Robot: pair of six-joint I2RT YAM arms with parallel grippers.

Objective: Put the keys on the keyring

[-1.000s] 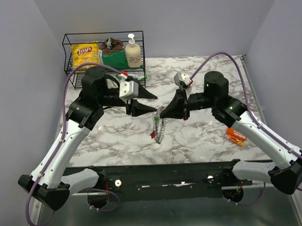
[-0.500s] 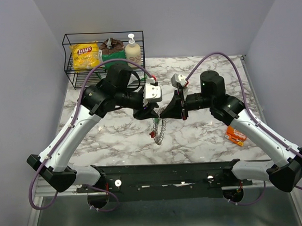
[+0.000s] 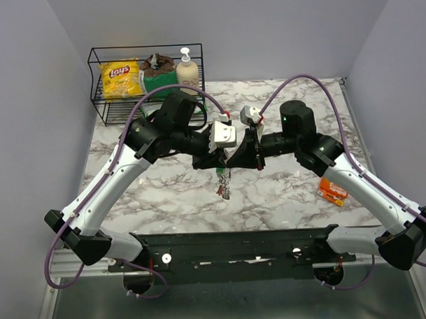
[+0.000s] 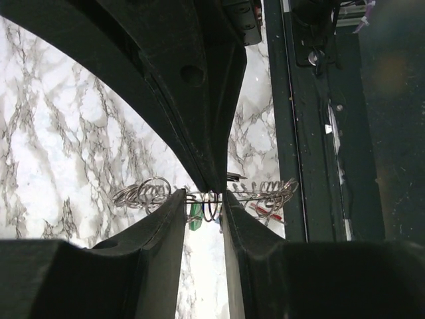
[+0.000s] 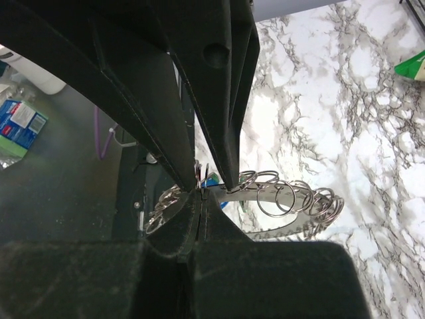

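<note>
From above, the keyring (image 3: 223, 181) hangs where both arms meet over the counter (image 3: 284, 192). The left wrist view shows a green key (image 4: 194, 217) and a red key (image 4: 268, 212) among its rings, with the left arm (image 3: 119, 180) jaws apart astride its wire. The right arm (image 3: 354, 179) jaws are together, pinching the ring. The wire basket (image 3: 146, 48) holds a "Lay's" bag (image 3: 119, 77) and 1 bottle (image 3: 187, 73).

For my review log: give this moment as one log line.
right fingers: shut on keyring | left fingers: straddling keyring, gap visible | green key: among rings
</note>
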